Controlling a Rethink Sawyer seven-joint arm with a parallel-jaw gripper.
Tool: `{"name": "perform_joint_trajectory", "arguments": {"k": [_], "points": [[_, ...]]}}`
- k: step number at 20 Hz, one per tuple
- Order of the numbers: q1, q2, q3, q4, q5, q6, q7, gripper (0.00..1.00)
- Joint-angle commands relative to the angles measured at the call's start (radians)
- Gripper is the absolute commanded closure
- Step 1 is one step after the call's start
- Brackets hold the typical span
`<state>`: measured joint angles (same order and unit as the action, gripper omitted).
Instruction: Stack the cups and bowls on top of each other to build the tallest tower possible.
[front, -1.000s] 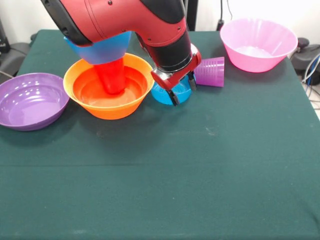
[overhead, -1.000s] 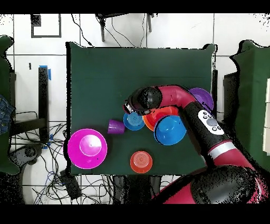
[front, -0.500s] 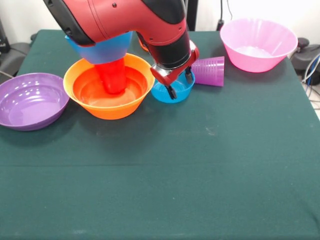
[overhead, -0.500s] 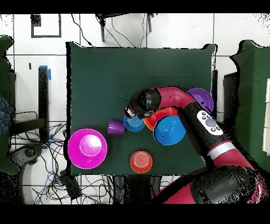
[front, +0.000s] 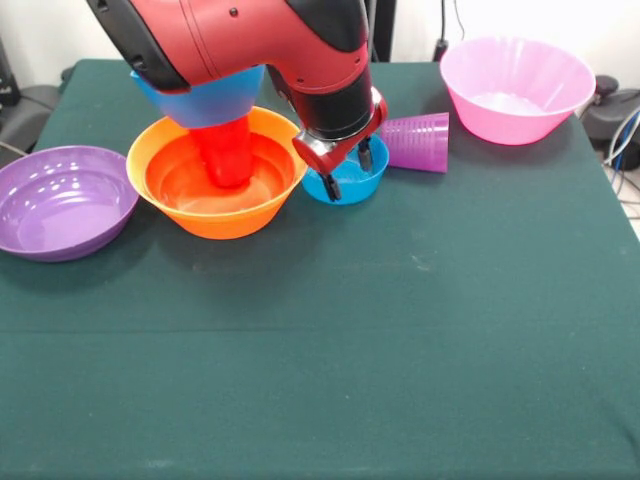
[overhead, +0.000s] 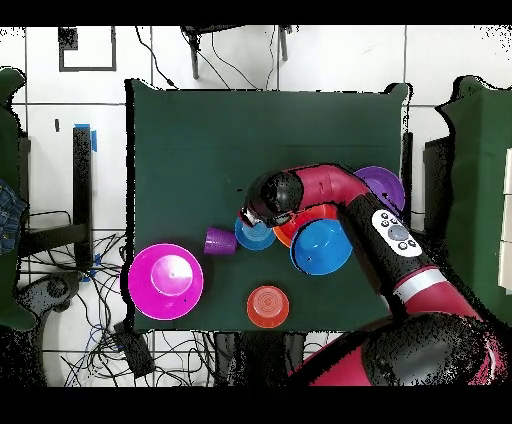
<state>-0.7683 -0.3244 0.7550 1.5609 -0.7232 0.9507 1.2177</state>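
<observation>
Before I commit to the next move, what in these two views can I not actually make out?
- Front view: the arm covers most of the large blue bowl; how it sits on the red cup is unclear.
- Overhead view: the arm hides the tool and most of the large orange bowl.
- Neither view shows whether the fingertips touch the small blue bowl.

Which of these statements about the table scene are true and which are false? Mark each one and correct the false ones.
1. The purple cup lies on its side. True.
2. The pink bowl sits inside the orange bowl. False: it stands alone on the table, well apart from the orange bowl.
3. The gripper is open over the small blue bowl. True.
4. A red cup stands in the orange bowl. True.
5. The purple bowl is stacked on the pink bowl. False: it rests on the table beside the orange bowl, at the opposite side from the pink one.
</observation>
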Motion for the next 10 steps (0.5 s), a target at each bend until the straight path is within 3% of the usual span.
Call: {"name": "perform_joint_trajectory", "arguments": {"k": [1, 10], "points": [[0.004, 0.024, -0.020, 0.001, -0.129, 0.040, -0.381, 0.00], [-0.031, 0.062, -0.035, -0.006, -0.171, -0.004, -0.375, 0.00]]}}
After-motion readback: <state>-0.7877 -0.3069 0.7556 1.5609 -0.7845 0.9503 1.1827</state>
